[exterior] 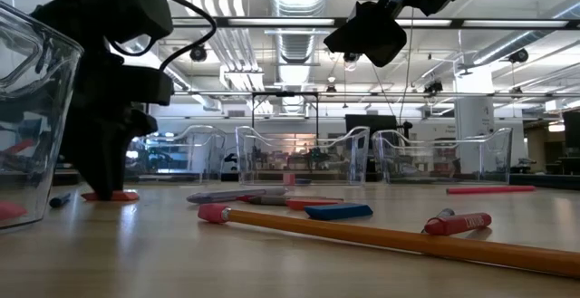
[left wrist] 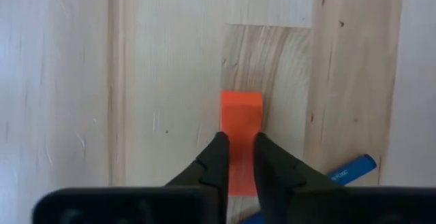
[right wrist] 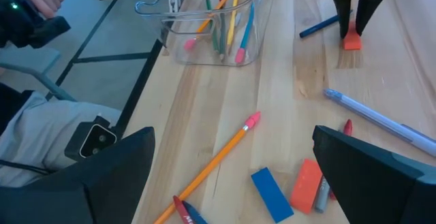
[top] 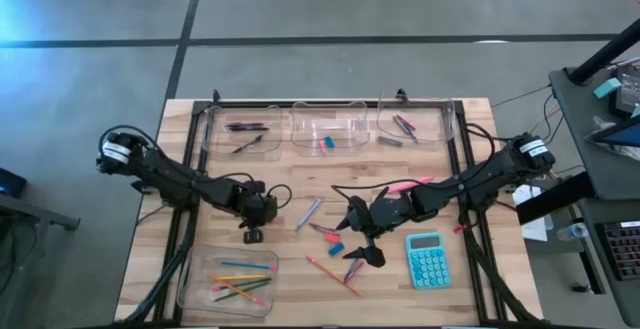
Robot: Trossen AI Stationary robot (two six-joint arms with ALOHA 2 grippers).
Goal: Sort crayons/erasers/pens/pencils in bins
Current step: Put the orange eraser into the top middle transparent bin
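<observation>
Fingers of the left gripper (left wrist: 236, 166) are narrowed down on a small orange block eraser (left wrist: 241, 132), one finger on each side of it, with the eraser lying flat on the pale wooden bench (top: 300, 259). In the right wrist view the same orange eraser (right wrist: 351, 41) sits under the left gripper's dark fingertips, with a dark blue stick (right wrist: 319, 27) just beside it. Right gripper (top: 366, 237) hangs above the loose pile mid-bench, fingers spread wide, holding nothing. Below it lie a blue block eraser (right wrist: 271, 194), an orange-red block eraser (right wrist: 304, 183), a long orange pencil with a pink tip (right wrist: 212, 163) and a light blue-grey pen (right wrist: 381, 121). A pink stick (top: 405, 185) lies apart, farther back. Clear plastic bin at the front left (top: 190, 287) holds several bright pencils. Three clear bins line the far edge: the left one (top: 212, 134) has dark pens, the middle one (top: 300, 137) has a pink and a blue eraser, the right one (top: 445, 124) has a few short crayons. A teal calculator (top: 428, 259) sits near the right gripper, on its right.
</observation>
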